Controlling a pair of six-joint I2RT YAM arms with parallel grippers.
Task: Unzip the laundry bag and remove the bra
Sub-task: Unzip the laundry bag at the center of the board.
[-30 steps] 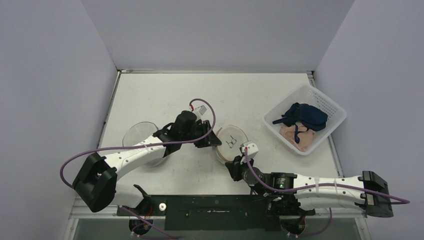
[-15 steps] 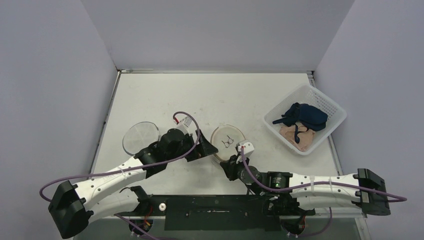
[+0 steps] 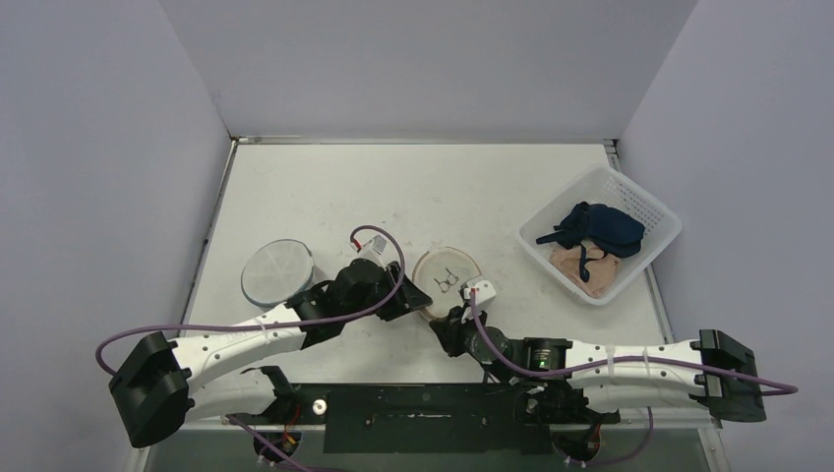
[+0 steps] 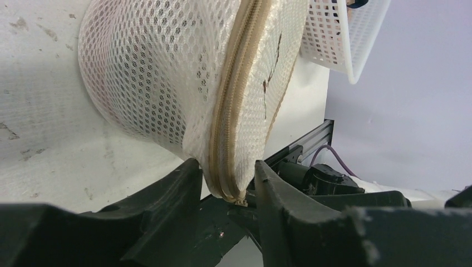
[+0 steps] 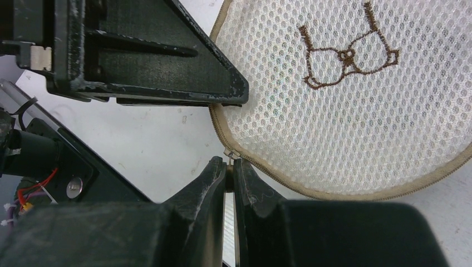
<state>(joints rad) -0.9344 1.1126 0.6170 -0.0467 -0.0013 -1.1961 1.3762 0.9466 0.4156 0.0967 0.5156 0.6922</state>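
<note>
White counter (image 3: 413, 187) carries everything. White perforated plastic basket (image 3: 644, 202) at far right, dark blue and beige garments inside. Left arm (image 3: 246, 339) stretched low from near-left corner toward centre. Right arm (image 3: 610, 359) laid flat along near edge, reaching left. Round cream mesh laundry bag with brown embroidered bra motif (image 3: 447, 280) mid-counter, between both wrists; contents not discernible through mesh. Left claw (image 4: 225, 166) closing on bag's zippered rim. Right claw (image 5: 229, 162) pinched tight on small metal zipper pull (image 5: 228, 154) at bag's near edge.
</note>
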